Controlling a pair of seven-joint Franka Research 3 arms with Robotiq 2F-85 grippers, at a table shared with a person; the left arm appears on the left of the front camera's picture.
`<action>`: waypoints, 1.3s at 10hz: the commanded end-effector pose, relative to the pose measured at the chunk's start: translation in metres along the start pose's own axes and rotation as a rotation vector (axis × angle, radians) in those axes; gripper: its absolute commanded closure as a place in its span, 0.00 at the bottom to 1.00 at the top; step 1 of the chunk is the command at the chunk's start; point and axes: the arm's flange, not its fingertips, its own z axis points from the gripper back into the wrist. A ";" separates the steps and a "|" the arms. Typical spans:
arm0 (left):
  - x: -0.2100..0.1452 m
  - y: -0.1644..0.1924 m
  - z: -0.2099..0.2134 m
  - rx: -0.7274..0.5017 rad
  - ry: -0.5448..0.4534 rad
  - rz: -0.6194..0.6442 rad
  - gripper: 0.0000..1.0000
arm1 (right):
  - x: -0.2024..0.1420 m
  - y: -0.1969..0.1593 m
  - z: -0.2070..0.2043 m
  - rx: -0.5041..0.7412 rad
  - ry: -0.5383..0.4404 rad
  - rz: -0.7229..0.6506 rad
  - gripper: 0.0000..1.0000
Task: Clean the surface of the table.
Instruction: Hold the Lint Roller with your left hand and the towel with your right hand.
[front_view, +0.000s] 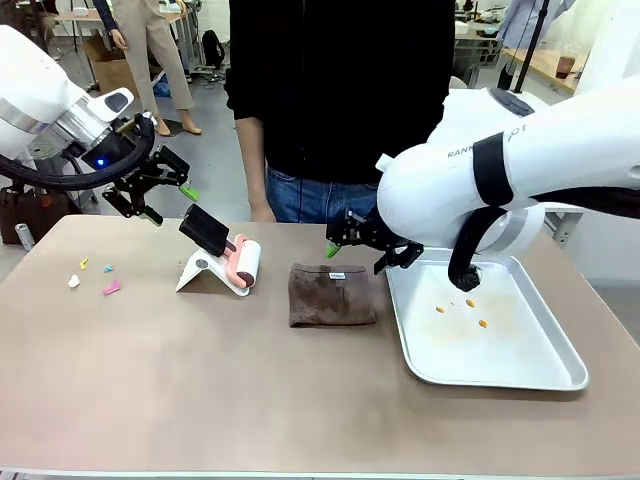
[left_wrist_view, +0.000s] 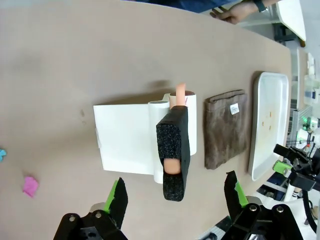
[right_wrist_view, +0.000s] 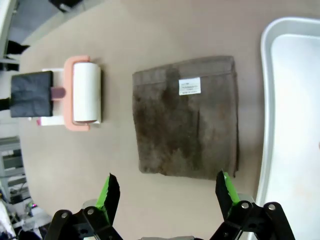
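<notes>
The tan-brown table (front_view: 200, 380) carries small coloured scraps (front_view: 112, 288) at its left. A lint roller (front_view: 240, 262) with a black foam handle leans on a white stand, and a folded brown cloth (front_view: 332, 296) lies beside it. My left gripper (front_view: 170, 205) hangs open above the table's back left, over the roller (left_wrist_view: 175, 150), with a pink scrap (left_wrist_view: 30, 186) off to one side. My right gripper (front_view: 357, 255) is open just behind the cloth (right_wrist_view: 185, 120), well above the table, and the roller (right_wrist_view: 86, 92) lies farther left.
A shiny metal tray (front_view: 510, 345) with a few orange crumbs (front_view: 470, 303) sits at the right, under my right arm. A person (front_view: 340, 100) in dark clothes stands at the far edge, with a hand (left_wrist_view: 235, 12) near it. The front edge of the table is bare.
</notes>
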 end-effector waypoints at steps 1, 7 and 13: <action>0.000 -0.003 0.004 -0.001 -0.007 -0.006 0.00 | -0.005 -0.004 -0.003 -0.018 -0.009 0.025 0.00; 0.003 -0.018 -0.020 0.074 0.021 0.001 0.00 | 0.016 0.022 -0.012 -0.225 0.033 0.146 0.00; 0.001 -0.006 -0.034 -0.018 0.032 0.071 0.00 | 0.053 0.031 -0.042 -0.287 0.135 0.097 0.00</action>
